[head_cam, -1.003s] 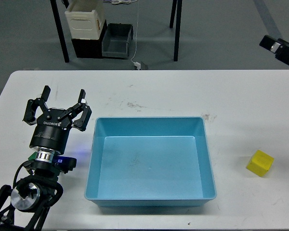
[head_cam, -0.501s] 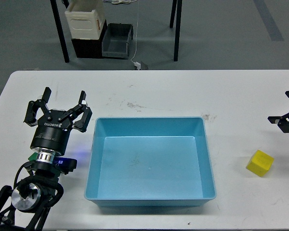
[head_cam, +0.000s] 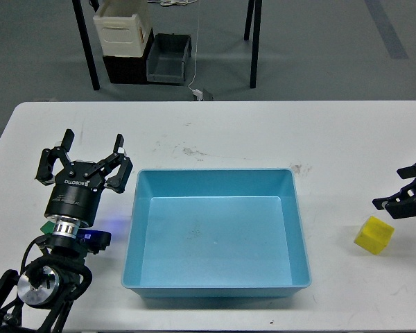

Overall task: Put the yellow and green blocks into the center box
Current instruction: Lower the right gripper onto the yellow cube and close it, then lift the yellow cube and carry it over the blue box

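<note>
Moving in from the right edge of the table, the right gripper (head_cam: 402, 196) has dropped lower and further inward over the past second, and now hangs just up and to the right of the yellow block (head_cam: 374, 235). Only its dark fingers and part of the wrist show at the frame's edge, so how far they stand apart cannot be told; nothing appears to be held between them.

Just beyond the fingertips, the yellow block sits on the white table (head_cam: 263, 132), turned slightly so one corner faces the viewer, with no marked long axis. It lies down and to the left of the right gripper, near but not touching. This arm is plainly the nearer one, with a short descent remaining before any grasp, by the look of it.

Further left, the blue center box (head_cam: 215, 288) stands empty, well apart from the block.

On the far side of the box, the left gripper (head_cam: 83, 158) points upward with its fingers spread wide and empty. A sliver of green shows beside its wrist, too small to identify as the green block.
</note>
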{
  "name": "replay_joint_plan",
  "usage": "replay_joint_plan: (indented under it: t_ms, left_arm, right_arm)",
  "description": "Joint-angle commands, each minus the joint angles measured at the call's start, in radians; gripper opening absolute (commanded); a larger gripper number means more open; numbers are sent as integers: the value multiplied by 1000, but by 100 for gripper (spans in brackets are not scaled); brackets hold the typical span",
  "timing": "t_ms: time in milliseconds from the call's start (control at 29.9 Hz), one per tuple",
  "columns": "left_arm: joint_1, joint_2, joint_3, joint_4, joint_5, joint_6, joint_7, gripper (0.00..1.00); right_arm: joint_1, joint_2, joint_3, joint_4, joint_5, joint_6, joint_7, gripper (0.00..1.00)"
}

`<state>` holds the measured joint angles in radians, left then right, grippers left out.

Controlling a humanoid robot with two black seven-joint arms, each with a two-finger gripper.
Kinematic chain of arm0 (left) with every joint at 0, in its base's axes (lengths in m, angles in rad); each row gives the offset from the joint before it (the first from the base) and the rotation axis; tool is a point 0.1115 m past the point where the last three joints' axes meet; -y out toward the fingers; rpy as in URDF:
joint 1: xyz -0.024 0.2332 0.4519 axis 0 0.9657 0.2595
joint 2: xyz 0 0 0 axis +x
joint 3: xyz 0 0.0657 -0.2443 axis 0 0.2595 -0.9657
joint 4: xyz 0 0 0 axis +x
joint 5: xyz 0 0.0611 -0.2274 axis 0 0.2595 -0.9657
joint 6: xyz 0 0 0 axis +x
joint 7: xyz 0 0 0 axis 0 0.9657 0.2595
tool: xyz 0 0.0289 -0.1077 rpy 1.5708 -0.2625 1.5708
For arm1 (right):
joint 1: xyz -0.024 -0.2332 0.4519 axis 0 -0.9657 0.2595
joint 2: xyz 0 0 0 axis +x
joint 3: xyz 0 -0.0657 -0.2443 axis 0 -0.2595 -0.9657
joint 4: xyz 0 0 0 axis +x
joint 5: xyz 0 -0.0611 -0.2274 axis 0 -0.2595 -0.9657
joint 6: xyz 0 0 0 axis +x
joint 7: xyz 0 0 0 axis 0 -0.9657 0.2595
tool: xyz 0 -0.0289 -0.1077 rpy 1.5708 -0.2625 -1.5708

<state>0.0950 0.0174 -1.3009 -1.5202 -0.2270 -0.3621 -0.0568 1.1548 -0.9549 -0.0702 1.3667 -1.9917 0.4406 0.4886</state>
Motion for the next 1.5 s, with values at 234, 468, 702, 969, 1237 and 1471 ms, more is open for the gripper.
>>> replay_joint_plan:
  t_ms: [234, 468, 702, 969, 1237, 1471]
  left_arm:
    - [0, 0, 0, 11, 0, 0, 0, 100]
    - [0, 1, 0, 12, 0, 0, 0, 100]
    - [-6, 1, 0, 12, 0, 0, 0, 100]
    - [-6, 3, -3, 14, 0, 0, 0, 100]
    - [-14, 4, -1, 23, 0, 0, 2, 100]
    - [-17, 9, -6, 23, 0, 0, 2, 100]
  right_arm:
    - [2, 65, -88, -5, -76, 48, 0, 99]
    - [0, 90, -122, -12, -98, 48, 0, 98]
    - [-3, 122, -128, -53, -98, 48, 0, 95]
    - [-12, 165, -131, -86, -96, 48, 0, 65]
    - [35, 165, -119, -89, -98, 48, 0, 12]
    - [264, 171, -13, -66, -79, 48, 0, 5]
